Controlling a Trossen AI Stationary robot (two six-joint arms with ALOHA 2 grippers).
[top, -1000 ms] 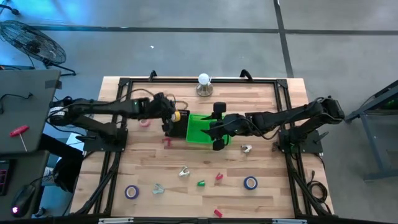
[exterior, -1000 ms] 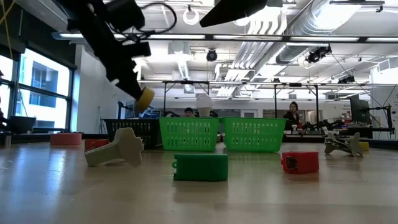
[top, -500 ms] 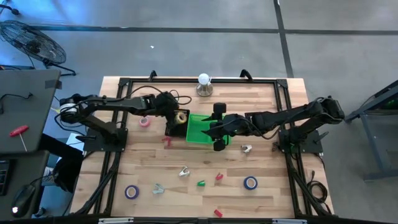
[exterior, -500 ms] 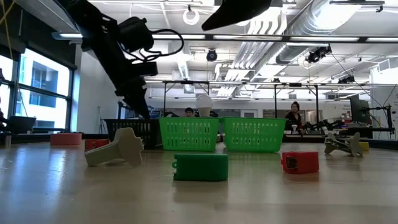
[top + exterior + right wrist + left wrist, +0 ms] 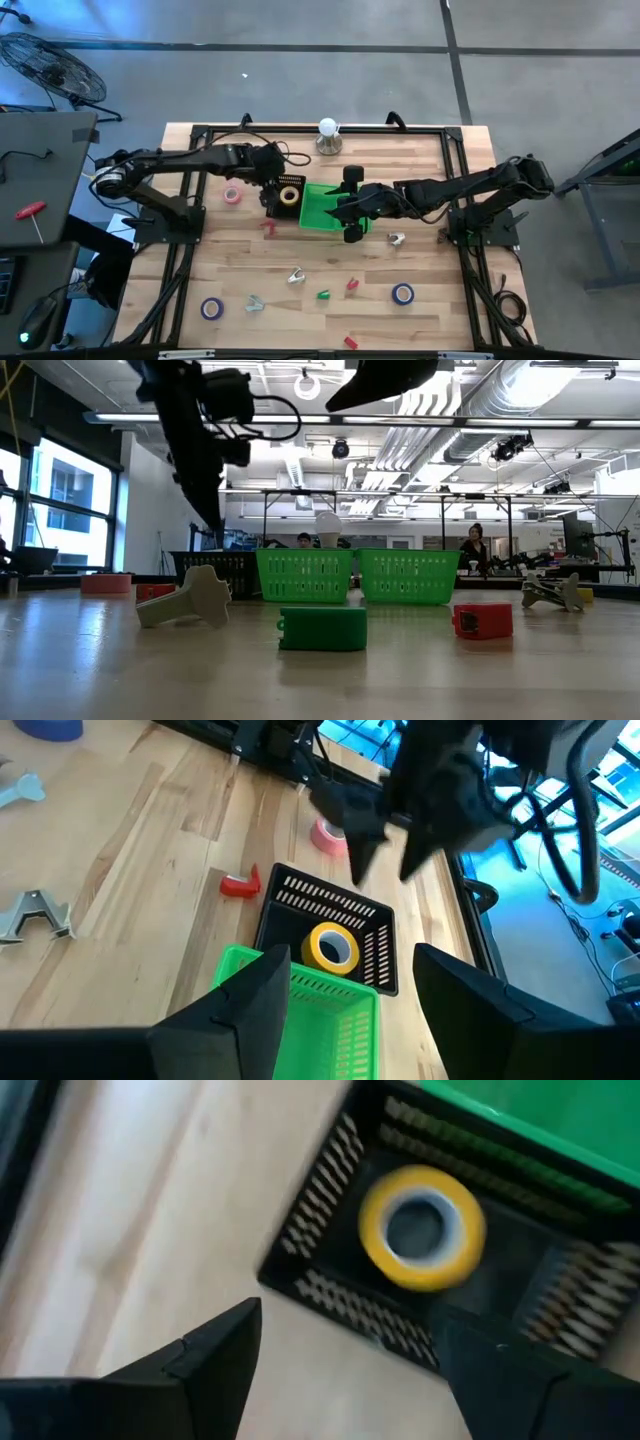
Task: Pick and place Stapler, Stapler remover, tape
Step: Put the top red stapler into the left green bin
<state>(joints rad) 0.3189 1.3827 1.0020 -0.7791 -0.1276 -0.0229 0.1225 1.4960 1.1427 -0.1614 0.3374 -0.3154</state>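
The yellow tape lies flat on the floor of the black basket, next to the green basket. My left gripper hangs open above the black basket's left edge and holds nothing. My right gripper stands open over the green basket, also with nothing in it. A pink tape lies on the table left of the black basket. Blue tapes lie near the front edge. A green stapler and a red one sit on the table, and a pale stapler remover is to their left.
A light bulb on a stand is at the far edge. A small red piece lies just in front of the black basket. Silver removers and small red pieces are scattered over the near half.
My left gripper has opened and let go of the yellow tape. The tape has dropped into the black basket and lies flat there. The gripper stays above the basket's left edge. My right arm has kept still.
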